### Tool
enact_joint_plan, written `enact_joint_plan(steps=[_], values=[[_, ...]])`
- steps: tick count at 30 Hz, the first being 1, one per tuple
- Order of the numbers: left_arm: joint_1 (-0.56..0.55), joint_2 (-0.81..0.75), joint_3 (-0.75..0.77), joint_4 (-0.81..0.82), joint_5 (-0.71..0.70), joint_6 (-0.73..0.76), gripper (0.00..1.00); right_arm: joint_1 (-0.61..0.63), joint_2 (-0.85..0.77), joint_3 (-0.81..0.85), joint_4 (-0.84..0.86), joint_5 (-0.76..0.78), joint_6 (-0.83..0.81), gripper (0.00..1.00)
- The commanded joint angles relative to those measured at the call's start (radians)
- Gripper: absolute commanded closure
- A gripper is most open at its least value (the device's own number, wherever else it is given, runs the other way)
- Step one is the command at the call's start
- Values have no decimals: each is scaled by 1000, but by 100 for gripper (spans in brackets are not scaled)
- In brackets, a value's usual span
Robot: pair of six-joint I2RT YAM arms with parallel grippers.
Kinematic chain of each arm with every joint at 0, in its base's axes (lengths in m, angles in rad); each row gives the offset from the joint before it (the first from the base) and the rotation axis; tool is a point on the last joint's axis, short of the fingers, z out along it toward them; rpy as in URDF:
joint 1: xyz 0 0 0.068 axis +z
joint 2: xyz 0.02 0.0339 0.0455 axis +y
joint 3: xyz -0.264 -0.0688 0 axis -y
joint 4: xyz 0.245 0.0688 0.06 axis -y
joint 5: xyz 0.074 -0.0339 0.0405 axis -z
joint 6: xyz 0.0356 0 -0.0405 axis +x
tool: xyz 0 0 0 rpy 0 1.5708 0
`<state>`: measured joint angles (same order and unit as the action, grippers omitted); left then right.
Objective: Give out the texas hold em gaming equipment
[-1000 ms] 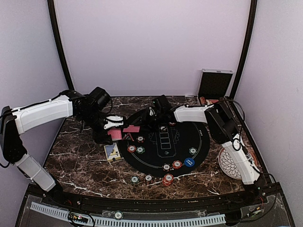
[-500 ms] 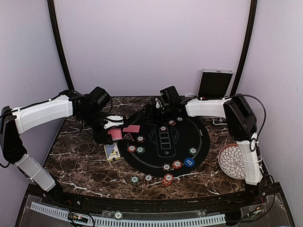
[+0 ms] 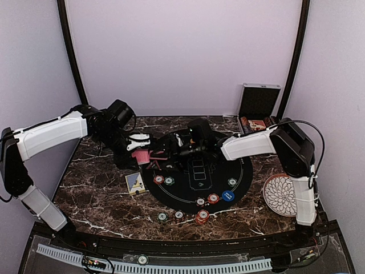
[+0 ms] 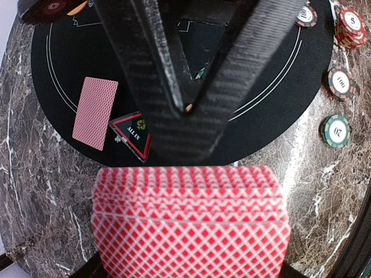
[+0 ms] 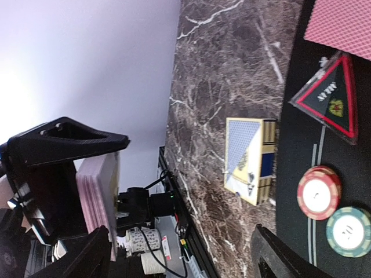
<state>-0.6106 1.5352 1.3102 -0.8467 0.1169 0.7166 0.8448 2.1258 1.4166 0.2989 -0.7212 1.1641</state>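
Note:
My left gripper [image 3: 140, 151] is shut on a deck of red-backed playing cards [image 4: 191, 223], held above the left edge of the black round mat [image 3: 239, 171]. The right gripper [image 5: 182, 255] stands open just in front of the deck, its dark fingers [image 4: 156, 75] spread with nothing between them. One red-backed card [image 4: 95, 112] lies face down on the mat beside a triangular marker [image 4: 132, 134]. Striped chips [image 3: 158, 179] and a blue button [image 3: 228, 196] rest on the mat. More chips [image 3: 202, 217] lie on the marble near its front edge.
A yellow and blue card box [image 3: 135, 182] lies on the marble left of the mat. A white patterned plate [image 3: 279, 195] sits at the right edge. A silver hinged case [image 3: 258, 103] stands open at the back right.
The right gripper opened its jaws and swung from the far side of the mat over to the left, up to the deck. The left gripper shifted slightly with the deck.

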Motion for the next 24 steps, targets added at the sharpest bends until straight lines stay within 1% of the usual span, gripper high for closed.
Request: enact_joint_plan(steps=[1, 12, 24], values=[[4, -2, 35, -24, 23, -13, 87, 16, -21, 6, 164, -40, 73, 16], [3, -2, 37, -28, 21, -11, 87, 24, -30, -20, 204, -45, 101, 18], [3, 22, 81, -32, 43, -32, 88, 64, 42, 82, 256, -82, 157, 18]])
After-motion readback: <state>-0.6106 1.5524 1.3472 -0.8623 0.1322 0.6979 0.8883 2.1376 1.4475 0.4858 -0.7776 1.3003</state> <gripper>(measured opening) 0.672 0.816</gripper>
